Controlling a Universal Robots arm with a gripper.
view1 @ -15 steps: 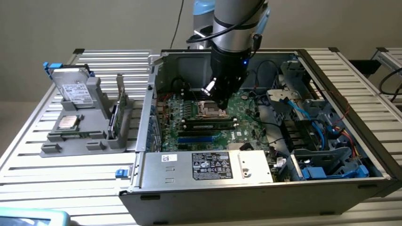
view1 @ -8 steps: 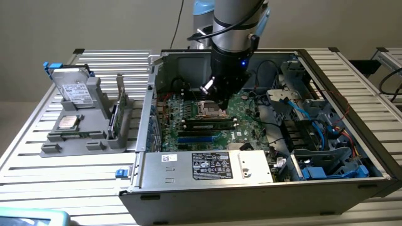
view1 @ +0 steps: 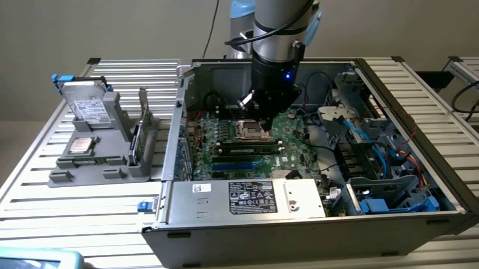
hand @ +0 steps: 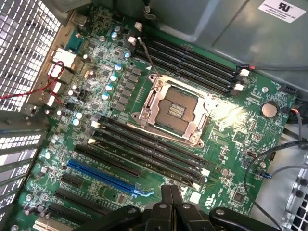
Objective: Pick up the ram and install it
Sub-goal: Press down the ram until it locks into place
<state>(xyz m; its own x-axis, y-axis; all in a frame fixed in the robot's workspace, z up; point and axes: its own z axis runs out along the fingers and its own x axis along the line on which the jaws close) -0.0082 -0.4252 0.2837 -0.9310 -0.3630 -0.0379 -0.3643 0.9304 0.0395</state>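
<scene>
Dark-green ram (view1: 136, 144) seems to stand on edge in the grey holder (view1: 90, 168) outside the case (view1: 224, 230), at about 9 o'clock from the gripper (view1: 248, 107) in the exterior view. The gripper's jaws are fully closed on nothing, hanging low over the motherboard (hand: 250, 125) near the socket (hand: 175, 110). My worry is that a careless descent could strike the socket frame or snag a cable (view1: 378, 151).

The ram (view1: 136, 147) is a long, thin, dark stick standing on its long edge in a slot of a grey holder, seen nearly edge-on. It stands outside the computer case, well apart from the gripper (hand: 171, 190), off toward the exterior view's left of it. Nothing grips it.
</scene>
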